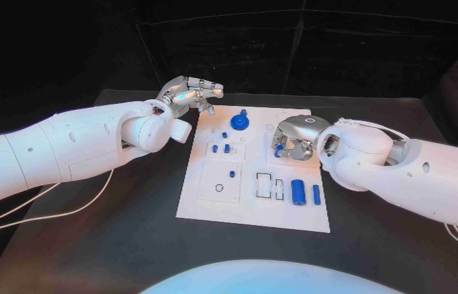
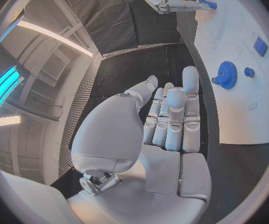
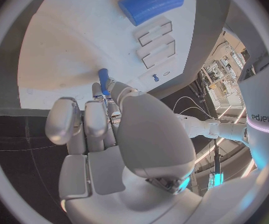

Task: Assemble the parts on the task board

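The white task board (image 1: pixel 215 201) lies in the middle of the black table. My right hand (image 1: pixel 298 137) hovers over the board's far right part and pinches a small blue peg (image 1: pixel 278 151) that points down at the plate; the right wrist view shows this peg (image 3: pixel 104 76) between the fingertips, just above the board (image 3: pixel 66 45). My left hand (image 1: pixel 191 94) hangs beyond the board's far left corner with fingers stretched out and nothing in it (image 2: pixel 171 119). A blue gear (image 1: pixel 239 120) (image 2: pixel 226 74) stands on the board's far edge.
Two blue cylinders (image 1: pixel 298 190) (image 1: pixel 317 194) lie side by side on the board's right near part, next to two rectangular slots (image 1: pixel 265 184). Small blue pegs (image 1: pixel 220 148) stand in the board's left half. Bare black table (image 1: pixel 114 241) surrounds the board.
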`<control>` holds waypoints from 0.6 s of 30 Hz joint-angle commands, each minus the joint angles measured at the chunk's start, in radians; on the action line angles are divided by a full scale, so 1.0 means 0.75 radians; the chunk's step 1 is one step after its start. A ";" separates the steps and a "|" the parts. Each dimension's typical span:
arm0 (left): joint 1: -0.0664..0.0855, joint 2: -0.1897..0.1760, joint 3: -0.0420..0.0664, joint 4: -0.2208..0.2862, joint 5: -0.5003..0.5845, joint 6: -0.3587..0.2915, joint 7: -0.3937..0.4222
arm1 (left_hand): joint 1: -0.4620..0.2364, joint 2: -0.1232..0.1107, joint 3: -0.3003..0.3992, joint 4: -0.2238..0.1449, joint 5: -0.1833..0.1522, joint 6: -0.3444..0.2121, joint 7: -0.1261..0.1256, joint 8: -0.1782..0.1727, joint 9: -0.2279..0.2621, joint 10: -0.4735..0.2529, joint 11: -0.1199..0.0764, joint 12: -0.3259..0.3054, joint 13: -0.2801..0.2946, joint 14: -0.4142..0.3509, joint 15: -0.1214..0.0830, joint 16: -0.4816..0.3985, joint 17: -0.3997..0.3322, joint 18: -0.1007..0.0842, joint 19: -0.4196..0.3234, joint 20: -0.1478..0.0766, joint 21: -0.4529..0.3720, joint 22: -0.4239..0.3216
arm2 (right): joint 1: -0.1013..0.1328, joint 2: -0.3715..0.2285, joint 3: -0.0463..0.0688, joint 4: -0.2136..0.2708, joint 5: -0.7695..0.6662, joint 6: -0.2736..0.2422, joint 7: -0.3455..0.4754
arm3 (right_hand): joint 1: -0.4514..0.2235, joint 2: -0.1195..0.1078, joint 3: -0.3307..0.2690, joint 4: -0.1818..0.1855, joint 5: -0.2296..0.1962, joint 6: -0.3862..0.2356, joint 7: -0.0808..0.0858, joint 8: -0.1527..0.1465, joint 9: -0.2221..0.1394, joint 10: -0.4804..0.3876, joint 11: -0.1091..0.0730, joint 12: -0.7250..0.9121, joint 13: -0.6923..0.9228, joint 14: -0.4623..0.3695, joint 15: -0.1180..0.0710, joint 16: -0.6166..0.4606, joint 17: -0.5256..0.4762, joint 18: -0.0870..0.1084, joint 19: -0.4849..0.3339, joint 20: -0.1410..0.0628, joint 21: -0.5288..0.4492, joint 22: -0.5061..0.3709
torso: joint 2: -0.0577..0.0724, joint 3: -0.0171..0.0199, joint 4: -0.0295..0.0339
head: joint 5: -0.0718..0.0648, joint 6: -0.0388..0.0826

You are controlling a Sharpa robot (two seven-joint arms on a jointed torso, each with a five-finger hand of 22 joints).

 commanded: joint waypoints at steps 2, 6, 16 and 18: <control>0.002 -0.002 0.001 0.000 0.004 0.016 0.003 | 0.004 0.007 -0.010 0.000 0.005 -0.007 0.002 0.009 -0.002 -0.009 0.002 0.008 0.002 -0.011 -0.001 -0.002 -0.001 0.017 -0.003 0.011 -0.009 -0.002 | 0.003 -0.020 0.002 0.031 -0.050 -0.115 -0.003 | -0.017 -0.020 0.031 -0.013 0.013 0.008 0.005 -0.003 -0.003 0.034 -0.019 -0.015 0.002 0.030 -0.002 0.009 -0.003 -0.008 0.007 0.000 0.009 0.004 | -0.001 -0.0008 -0.0016 | 0.003 0.001; 0.002 -0.002 0.001 0.000 0.004 0.015 0.003 | 0.005 0.008 -0.010 0.000 0.005 -0.007 0.002 0.009 -0.002 -0.009 0.002 0.009 0.003 -0.012 -0.001 -0.002 -0.001 0.018 -0.003 0.011 -0.009 -0.002 | 0.003 -0.051 0.003 0.083 -0.037 -0.155 0.001 | -0.028 -0.027 0.048 -0.021 0.023 0.010 0.006 -0.005 -0.004 0.038 -0.019 -0.022 0.003 0.030 -0.001 0.009 -0.005 -0.008 0.007 0.000 0.010 0.006 | -0.001 -0.0015 0.0003 | 0.001 0.003; 0.002 -0.001 0.001 -0.003 0.004 0.016 -0.002 | 0.016 0.012 -0.008 -0.006 0.005 -0.009 0.002 0.012 -0.002 -0.013 0.001 0.014 0.004 -0.014 -0.002 -0.001 -0.004 0.018 -0.002 0.010 -0.010 -0.003 | 0.009 -0.109 0.012 0.237 -0.008 -0.219 0.010 | -0.041 -0.039 0.064 -0.030 0.025 0.012 0.010 -0.008 -0.005 0.042 -0.017 -0.030 0.004 0.029 -0.001 0.012 -0.005 -0.008 0.007 0.000 0.012 0.008 | -0.001 -0.0015 0.0003 | 0.005 0.009; 0.002 0.000 0.001 -0.003 0.004 0.017 -0.002 | 0.016 0.012 -0.008 -0.006 0.005 -0.009 0.002 0.012 -0.002 -0.013 0.001 0.014 0.004 -0.014 -0.002 -0.001 -0.004 0.018 -0.002 0.010 -0.010 -0.003 | 0.010 -0.104 0.014 0.252 0.001 -0.227 0.017 | -0.042 -0.041 0.065 -0.031 0.025 0.012 0.011 -0.008 -0.005 0.042 -0.017 -0.031 0.004 0.029 -0.001 0.012 -0.004 -0.008 0.007 0.000 0.012 0.008 | 0.000 -0.0016 0.0025 | 0.005 0.009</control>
